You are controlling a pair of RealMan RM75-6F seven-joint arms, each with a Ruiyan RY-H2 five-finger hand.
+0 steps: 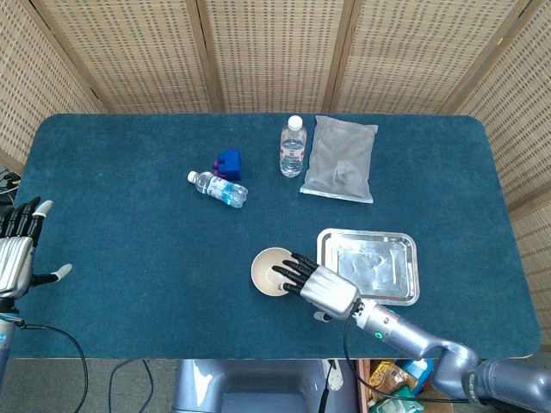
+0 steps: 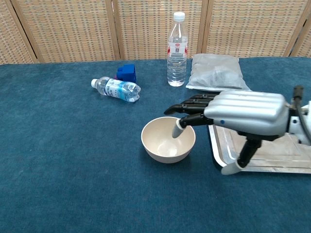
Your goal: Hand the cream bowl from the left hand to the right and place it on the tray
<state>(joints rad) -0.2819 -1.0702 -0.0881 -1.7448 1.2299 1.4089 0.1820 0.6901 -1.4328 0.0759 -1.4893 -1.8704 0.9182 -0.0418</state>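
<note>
At the far left edge of the head view, your left robot hand (image 1: 15,255) is held over the left edge of the blue worktop (image 1: 120,224), fingers spread and holding nothing. Between it and the bowl lies a wide stretch of bare blue cloth.

Further right, toward the far side, a small water bottle (image 1: 218,188) lies on its side with a blue block (image 1: 227,162) just behind it. An upright water bottle (image 1: 293,147) stands beside a grey pouch (image 1: 341,158); both sit well apart from the bowl.

The cream bowl (image 2: 160,144) rests upright on the worktop, near the front edge and just left of the tray (image 1: 405,267). Only a narrow gap of cloth separates bowl and tray.

Your right robot hand (image 2: 238,115) reaches in from the right, above the tray's left edge, palm down. Its fingers (image 2: 187,108) extend flat over the bowl's right rim, and one fingertip dips inside the bowl. The thumb hangs down over the tray's near left corner. The hand is released and grips nothing; you cannot tell whether the fingertip touches the bowl's inner wall.

The tray's surface to the right of the hand is bare metal, with open cloth beyond it up to the worktop's right edge.
</note>
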